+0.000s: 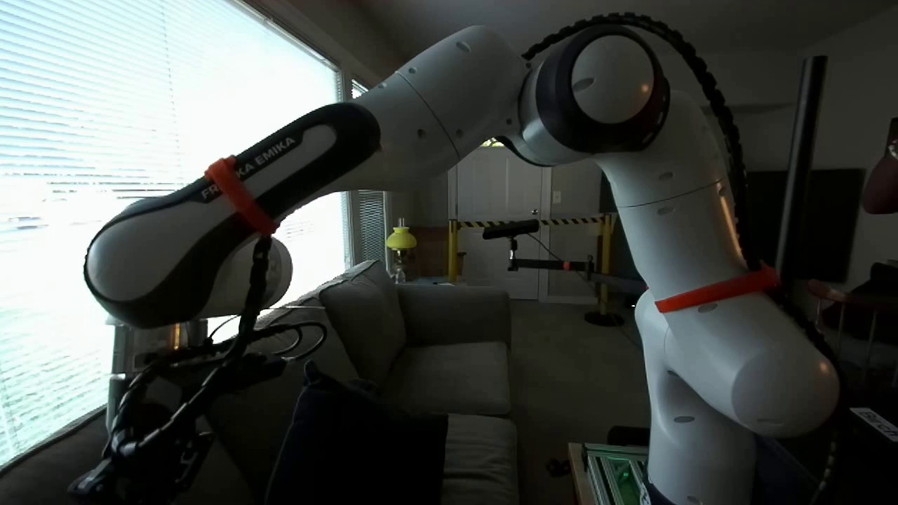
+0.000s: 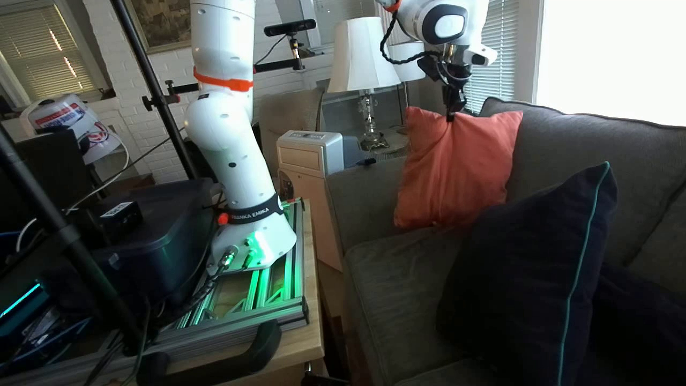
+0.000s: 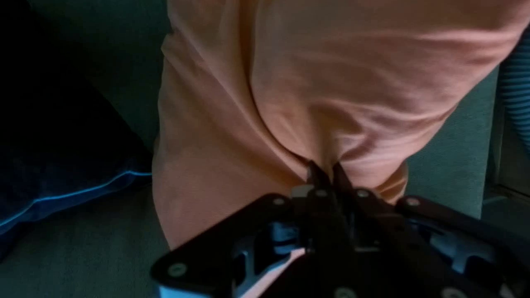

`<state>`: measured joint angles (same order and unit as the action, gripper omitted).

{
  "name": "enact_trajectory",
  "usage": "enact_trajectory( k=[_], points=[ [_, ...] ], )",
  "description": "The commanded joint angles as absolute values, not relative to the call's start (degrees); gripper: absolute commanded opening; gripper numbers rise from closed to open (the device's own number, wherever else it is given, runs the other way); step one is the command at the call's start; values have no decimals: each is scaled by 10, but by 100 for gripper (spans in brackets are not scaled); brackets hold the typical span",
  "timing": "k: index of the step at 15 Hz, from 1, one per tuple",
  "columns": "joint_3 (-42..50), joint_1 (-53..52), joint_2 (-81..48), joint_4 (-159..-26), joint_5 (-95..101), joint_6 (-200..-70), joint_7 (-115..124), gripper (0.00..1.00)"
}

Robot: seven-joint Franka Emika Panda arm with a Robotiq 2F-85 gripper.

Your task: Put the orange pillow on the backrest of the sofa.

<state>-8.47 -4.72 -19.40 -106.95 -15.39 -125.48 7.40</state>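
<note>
in an exterior view, the pillow [image 2: 455, 171] at three o'clock is matt, wrinkled cloth; the backrest [image 2: 568, 136], between two and three, looks like dull woven cloth; the cushion [image 2: 525, 273], toward four, is matt cloth. the arm [image 2: 230, 145] at ten looks like smooth, glossy plastic; the wall [image 2: 174, 75], also at ten, is rough brick. the frame [image 2: 252, 321] at seven is metal, the table [image 2: 313, 340] at six smooth wood. in the wrist view, the gripper [image 3: 325, 169] at five is matt, its screw heads [image 3: 177, 270] shiny metal.

In an exterior view, the pillow [image 2: 455, 171] is behind the cushion [image 2: 530, 268] and before the armrest [image 2: 364, 198] and backrest [image 2: 579, 134].
</note>
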Motion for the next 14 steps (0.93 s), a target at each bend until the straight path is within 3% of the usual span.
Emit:
enact_trajectory(
  k=[1,9,14],
  points=[
    [-77,-35,-157,-1066,-175,-1226,56,1],
    [-42,-28,-96,-1059,-157,-1251,84,1],
    [-15,-29,-76,-1062,-114,-1332,134,1]
  ],
)
